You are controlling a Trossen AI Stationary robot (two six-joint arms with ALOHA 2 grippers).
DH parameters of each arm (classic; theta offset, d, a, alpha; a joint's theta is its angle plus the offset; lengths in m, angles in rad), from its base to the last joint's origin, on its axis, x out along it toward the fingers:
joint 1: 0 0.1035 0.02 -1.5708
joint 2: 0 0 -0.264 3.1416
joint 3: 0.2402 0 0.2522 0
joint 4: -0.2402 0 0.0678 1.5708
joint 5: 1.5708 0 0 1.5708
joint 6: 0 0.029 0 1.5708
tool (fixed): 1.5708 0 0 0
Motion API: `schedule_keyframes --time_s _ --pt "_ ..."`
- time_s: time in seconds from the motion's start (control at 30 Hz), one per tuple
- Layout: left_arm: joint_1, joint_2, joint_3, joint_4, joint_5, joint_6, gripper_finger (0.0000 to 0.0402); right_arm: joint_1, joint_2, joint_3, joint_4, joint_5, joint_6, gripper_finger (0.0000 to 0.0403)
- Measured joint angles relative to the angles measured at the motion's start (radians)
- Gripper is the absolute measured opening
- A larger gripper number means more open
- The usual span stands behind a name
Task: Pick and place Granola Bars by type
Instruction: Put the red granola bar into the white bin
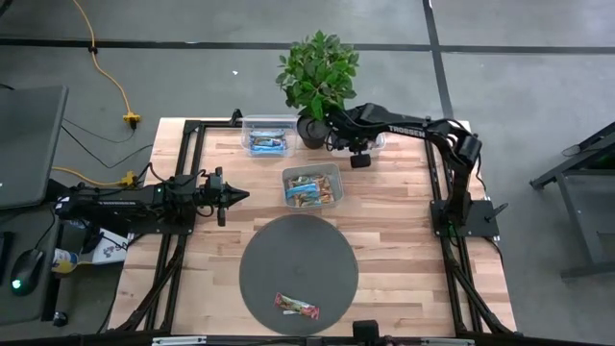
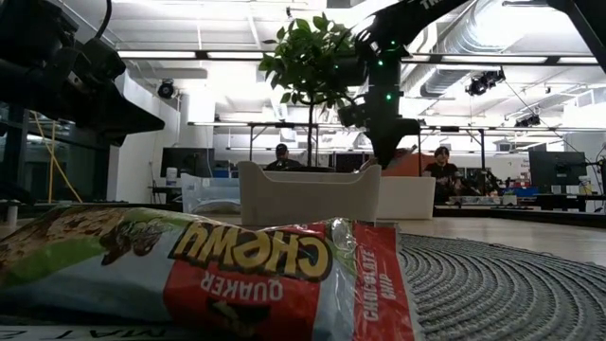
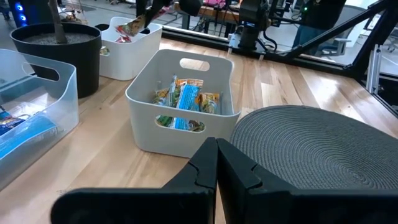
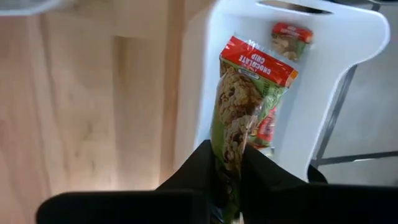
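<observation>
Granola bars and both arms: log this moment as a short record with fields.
right gripper: jaws shut on a red-and-green bar, above the white bin by the plant
white bin contents: another red bar
left gripper: jaws shut, holding nothing, waiting at the table's left
middle bin: several bars
clear bin: blue bars
round mat: one bar left

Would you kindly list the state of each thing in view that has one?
Right gripper: shut on chocolate chip bar, over white bin.
Left gripper: shut, empty.
Middle bin: holds bars.
Bar on mat: lying flat.
</observation>
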Motion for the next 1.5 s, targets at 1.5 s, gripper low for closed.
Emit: schedule_keyframes --time_s 1.5 --pt "0.0 0.0 0.0 0.0 0.0 0.0 0.0001 -0.05 0.0 0.0 -0.196 0.148 0.227 0.0135"
